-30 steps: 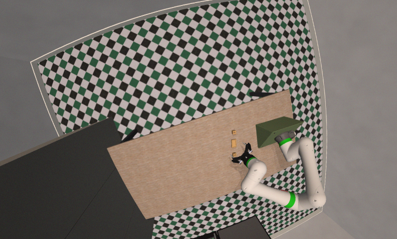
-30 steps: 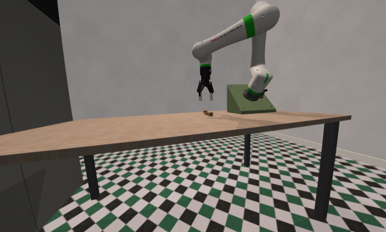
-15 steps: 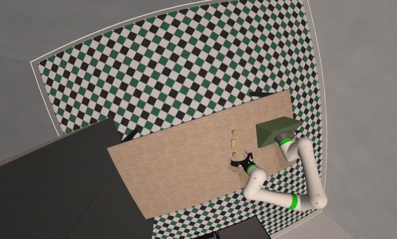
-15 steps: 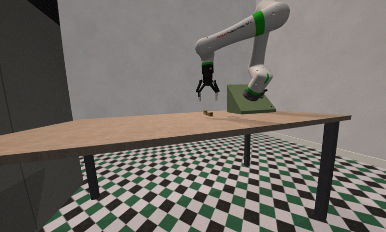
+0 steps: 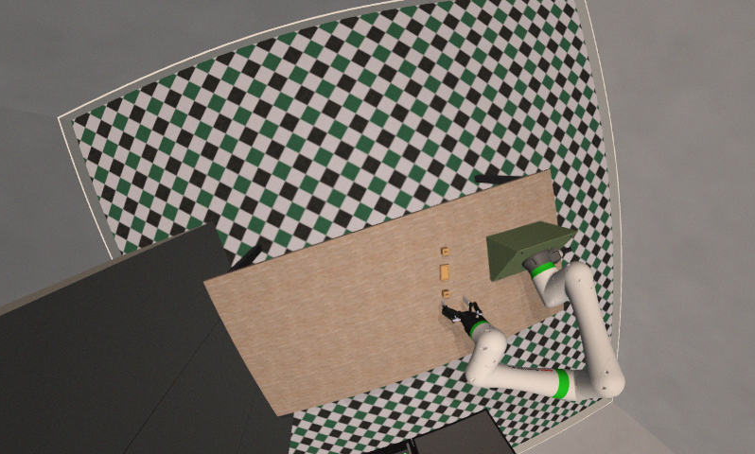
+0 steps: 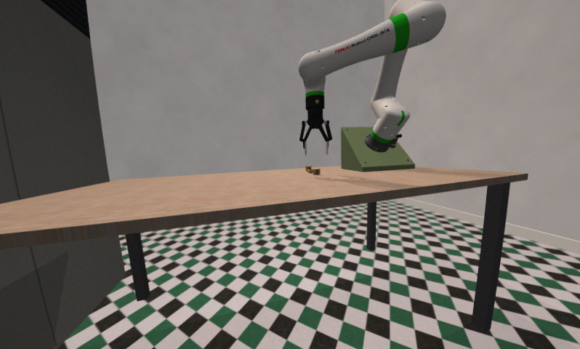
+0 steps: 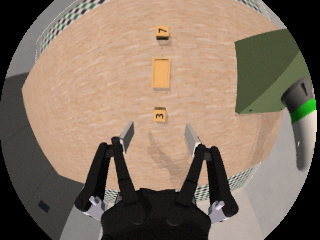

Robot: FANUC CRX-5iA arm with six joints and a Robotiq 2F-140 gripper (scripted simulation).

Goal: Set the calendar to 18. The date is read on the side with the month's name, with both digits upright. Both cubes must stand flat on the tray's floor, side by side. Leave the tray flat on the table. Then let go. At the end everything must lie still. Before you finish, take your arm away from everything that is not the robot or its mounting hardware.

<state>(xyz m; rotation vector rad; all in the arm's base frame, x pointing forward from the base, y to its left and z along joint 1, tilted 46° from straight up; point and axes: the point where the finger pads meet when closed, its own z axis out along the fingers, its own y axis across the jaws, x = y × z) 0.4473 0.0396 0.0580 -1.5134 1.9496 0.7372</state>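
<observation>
Black two-finger gripper with pale grey flat fingertips point(image 5: 454, 302) point(image 6: 316, 148): pointing down, up in the air above the table. Fingers well apart, nothing between them.

Nearest to it: small orange-yellow cube with a black 3 on its top face point(image 5: 446, 293) point(image 7: 159, 115). Stands on the table, lower than the fingertips. In the wrist view it shows just beyond the fingertips, roughly centred between their two lines; digit reads upright there. No contact with either finger.

Next outward, same line: shallow rectangular orange-yellow tray with a raised rim point(image 5: 445, 271) point(image 7: 154, 73). Flat on the table, long side running along the line of the cubes. Neither cube in it.

Farthest of the three: second small orange-yellow cube, black 7 on top point(image 5: 445, 251) point(image 7: 162, 32). On the table past the tray's far end, apart from it; its 7 also reads upright from the wrist. Exterior view shows the cubes too small to make out any digit or lettering.

Under all: light wood-grain table point(image 5: 336, 315) point(image 6: 224, 192) point(image 7: 90, 95). Off to one side of the row, well apart, green wedge-shaped mount point(image 5: 505, 261) point(image 6: 352, 155) point(image 7: 260, 75), carrying the white arm with green bands point(image 5: 595, 325) point(image 6: 353, 49) point(image 7: 302, 140).
</observation>
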